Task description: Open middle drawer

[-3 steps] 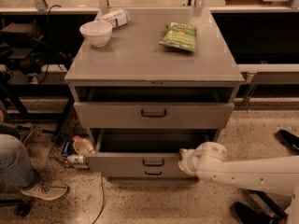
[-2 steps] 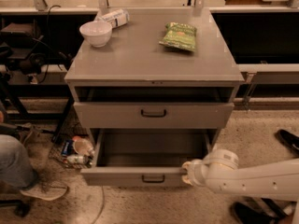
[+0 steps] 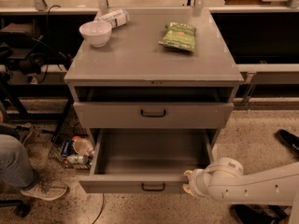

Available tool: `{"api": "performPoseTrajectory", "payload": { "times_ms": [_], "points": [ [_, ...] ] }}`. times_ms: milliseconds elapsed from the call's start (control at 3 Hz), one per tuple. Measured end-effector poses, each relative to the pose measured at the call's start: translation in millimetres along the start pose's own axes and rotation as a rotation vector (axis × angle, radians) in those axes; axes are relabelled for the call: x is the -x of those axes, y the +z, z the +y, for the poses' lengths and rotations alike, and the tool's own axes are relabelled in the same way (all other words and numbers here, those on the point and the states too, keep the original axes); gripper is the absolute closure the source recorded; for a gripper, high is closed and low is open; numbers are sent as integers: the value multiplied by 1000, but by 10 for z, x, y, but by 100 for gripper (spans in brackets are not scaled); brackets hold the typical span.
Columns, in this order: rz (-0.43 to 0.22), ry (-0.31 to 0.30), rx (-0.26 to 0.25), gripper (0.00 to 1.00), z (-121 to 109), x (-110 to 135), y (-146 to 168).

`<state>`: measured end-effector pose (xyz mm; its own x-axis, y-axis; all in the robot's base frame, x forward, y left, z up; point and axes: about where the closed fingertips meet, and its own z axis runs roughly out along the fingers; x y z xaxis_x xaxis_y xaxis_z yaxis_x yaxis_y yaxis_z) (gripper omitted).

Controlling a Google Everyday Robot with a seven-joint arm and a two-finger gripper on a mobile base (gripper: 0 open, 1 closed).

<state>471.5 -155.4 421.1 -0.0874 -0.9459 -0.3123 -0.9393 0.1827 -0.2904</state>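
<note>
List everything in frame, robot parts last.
cabinet: 1, grey, centre
bowl: 1, white, cabinet top, back left
container: 1, white, lying behind the bowl
snack bag: 1, green, cabinet top, back right
upper drawer: 1, grey, black handle, under the top
middle drawer: 1, grey, black handle, pulled out, plain grey inside
bottles: count unclear, floor left of cabinet
person's leg: 1, blue jeans, lower left
shoe: 1, black, floor at right edge
arm: 1, white, lower right
gripper: 1, pale, at the right end of the middle drawer's front
</note>
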Motion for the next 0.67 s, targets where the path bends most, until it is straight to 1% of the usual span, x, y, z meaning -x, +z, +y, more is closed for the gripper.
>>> {"api": "performPoseTrajectory", "payload": {
  "times_ms": [333,667],
  "points": [
    [0,0,0,100,-6,9,-23],
    [12,2,3,100,65,-40,-97]
  ]
}}
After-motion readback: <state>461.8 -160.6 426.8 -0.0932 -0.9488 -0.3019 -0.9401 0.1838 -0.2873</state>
